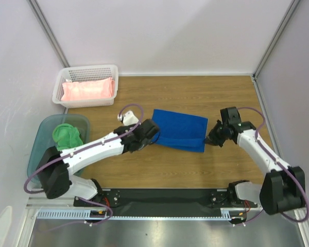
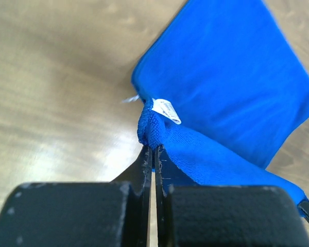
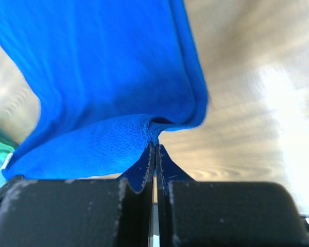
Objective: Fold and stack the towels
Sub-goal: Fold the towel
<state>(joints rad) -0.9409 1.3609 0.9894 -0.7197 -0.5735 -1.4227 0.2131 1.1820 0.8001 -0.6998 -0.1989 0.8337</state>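
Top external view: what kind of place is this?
Probably a lab test cell: a wooden table boxed in by plain white panels on metal posts, with a blue towel, white basket and teal tub staged there.

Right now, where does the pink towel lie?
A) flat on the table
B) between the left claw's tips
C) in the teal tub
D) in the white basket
D: the pink towel lies folded inside the white basket, while the tub holds only the green towel.
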